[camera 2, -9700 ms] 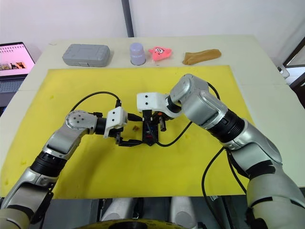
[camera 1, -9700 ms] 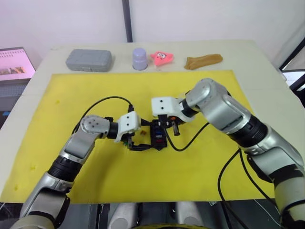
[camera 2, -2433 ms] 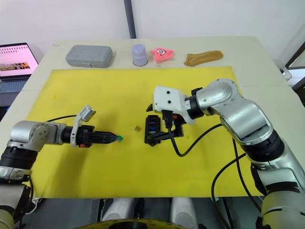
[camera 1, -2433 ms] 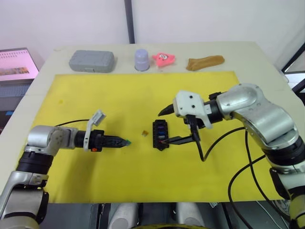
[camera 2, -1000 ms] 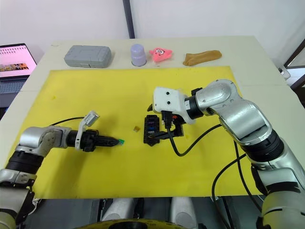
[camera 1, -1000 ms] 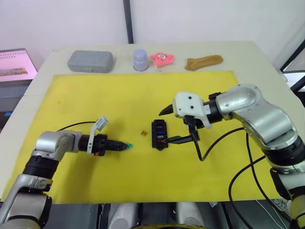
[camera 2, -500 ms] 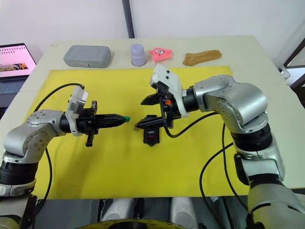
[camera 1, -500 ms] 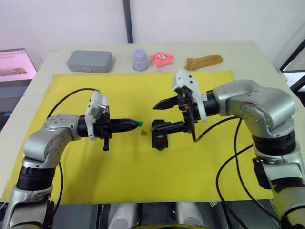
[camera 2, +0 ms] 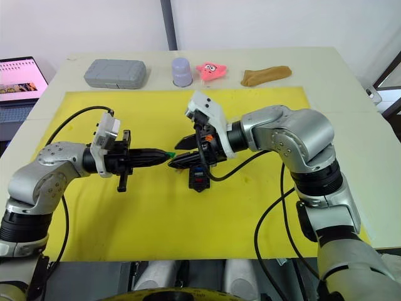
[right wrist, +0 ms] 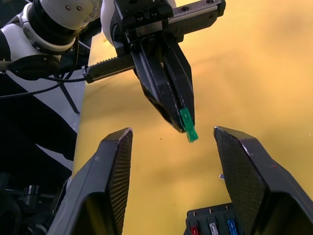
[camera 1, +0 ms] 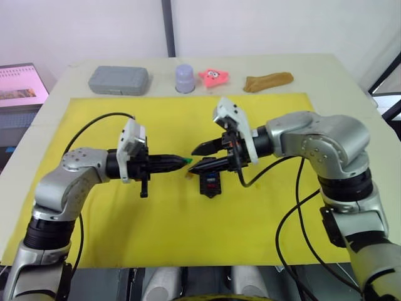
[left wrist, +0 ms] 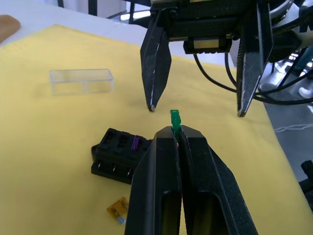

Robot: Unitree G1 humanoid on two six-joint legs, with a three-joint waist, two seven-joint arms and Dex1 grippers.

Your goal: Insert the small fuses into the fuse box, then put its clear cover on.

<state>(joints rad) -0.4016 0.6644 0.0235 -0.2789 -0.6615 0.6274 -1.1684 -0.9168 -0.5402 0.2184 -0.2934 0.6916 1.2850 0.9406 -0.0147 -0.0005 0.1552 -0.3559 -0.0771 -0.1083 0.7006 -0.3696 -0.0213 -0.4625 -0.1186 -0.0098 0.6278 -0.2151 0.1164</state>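
My left gripper [camera 1: 182, 162] is shut on a small green fuse [left wrist: 175, 119], which sticks out of its tip above the yellow mat. Facing it tip to tip, my right gripper [right wrist: 172, 130] is open, one finger on each side of the green fuse [right wrist: 188, 125] without touching it. The black fuse box [camera 1: 210, 182] lies on the mat just below the two tips, with red, grey and blue fuses in one row and a purple fuse [left wrist: 136, 143] in a slot. A loose yellow fuse [left wrist: 117, 209] lies beside the box. The clear cover [left wrist: 80, 81] rests on the mat beyond the box.
Along the table's far edge stand a grey case [camera 1: 119, 79], a lilac cup [camera 1: 185, 78], a pink toy [camera 1: 213, 76] and a brown object [camera 1: 268, 81]. A laptop [camera 1: 22, 81] sits off the table at the far left. Black cables trail from both wrists over the yellow mat [camera 1: 125, 226].
My left arm lifted the green fuse up from beside the fuse box. My right gripper lifted off the box, turned to face the fuse, and its fingers opened, then narrowed.
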